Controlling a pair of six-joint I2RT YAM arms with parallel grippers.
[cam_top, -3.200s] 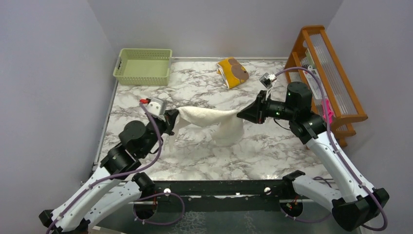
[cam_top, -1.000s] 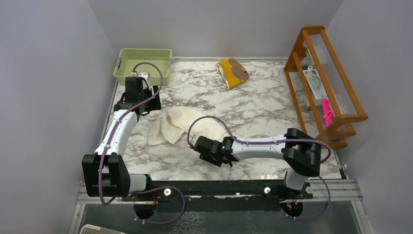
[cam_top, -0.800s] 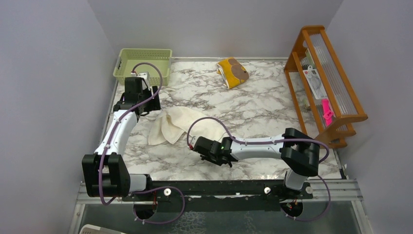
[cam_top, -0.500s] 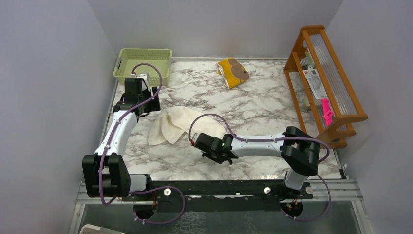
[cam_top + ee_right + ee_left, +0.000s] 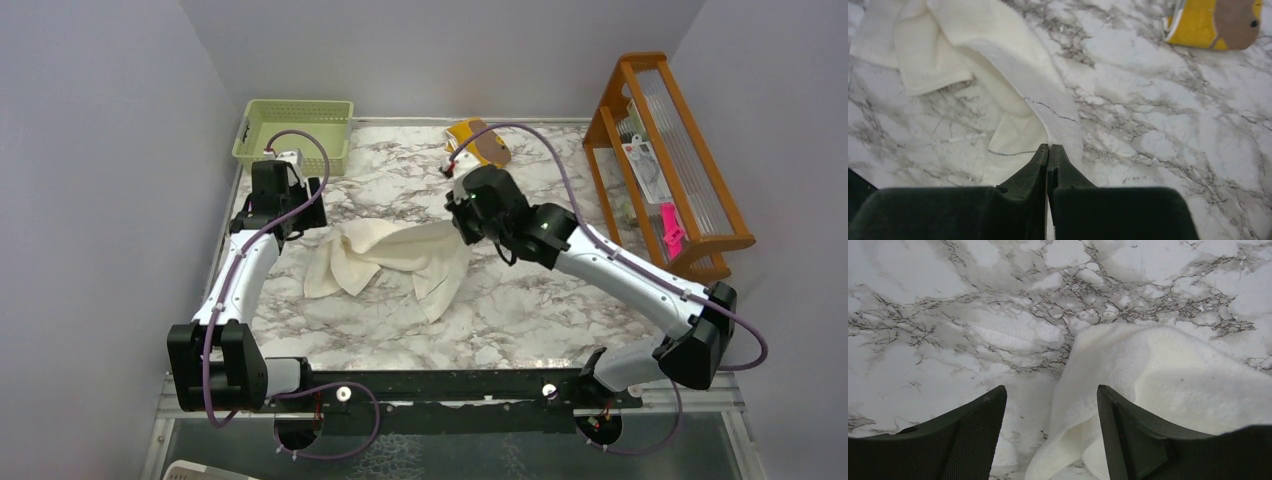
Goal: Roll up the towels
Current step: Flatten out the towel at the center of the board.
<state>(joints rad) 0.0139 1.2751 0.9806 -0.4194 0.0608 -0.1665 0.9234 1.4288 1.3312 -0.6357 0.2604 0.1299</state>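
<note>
Sprawling across the marble table (image 5: 560,300), the cream towel (image 5: 390,255) is lying crumpled, its right edge hanging from the right gripper (image 5: 1048,147), which is pinching it tight. The left gripper (image 5: 1050,390) is hovering spread wide over its left corner, and the yellow towel (image 5: 1198,25) is sitting well beyond it.

Even diffuse light, soft shadow beneath cream towel (image 5: 392,256).

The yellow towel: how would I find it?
On the marble table, at its far edge between the green basket and the wooden rack, lies the yellow towel. Its brown patch sets it apart from the plain white towel.
</note>
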